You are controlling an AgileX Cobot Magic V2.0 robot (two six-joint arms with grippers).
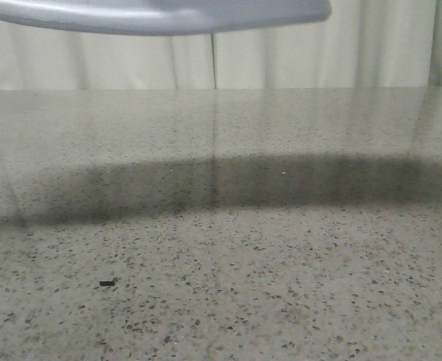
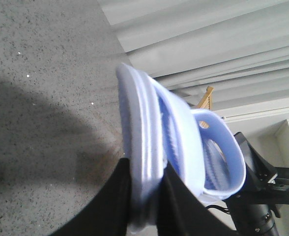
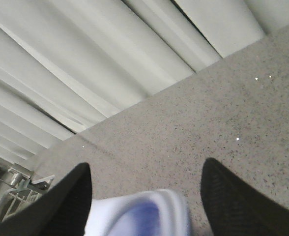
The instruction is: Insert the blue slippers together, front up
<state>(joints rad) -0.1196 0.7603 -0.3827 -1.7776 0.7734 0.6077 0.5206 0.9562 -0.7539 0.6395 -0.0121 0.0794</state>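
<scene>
The pale blue slippers (image 2: 149, 123) are held on edge in the air in the left wrist view, the second one (image 2: 218, 157) nested against the first with its strap showing. My left gripper (image 2: 147, 169) is shut on the thick sole of the nearer slipper. In the right wrist view my right gripper (image 3: 147, 169) is open, its jaws wide apart, and a blurred slipper end (image 3: 149, 211) lies low between them; I cannot tell if it touches a finger. In the front view a pale grey-blue slipper underside (image 1: 153, 15) spans the top edge; neither gripper shows there.
The speckled grey table (image 1: 221, 263) lies below, with a broad dark shadow across its middle. A small black speck (image 1: 107, 283) lies at the front left. White curtains (image 1: 281, 60) hang behind. A black arm (image 2: 262, 196) shows beyond the slippers.
</scene>
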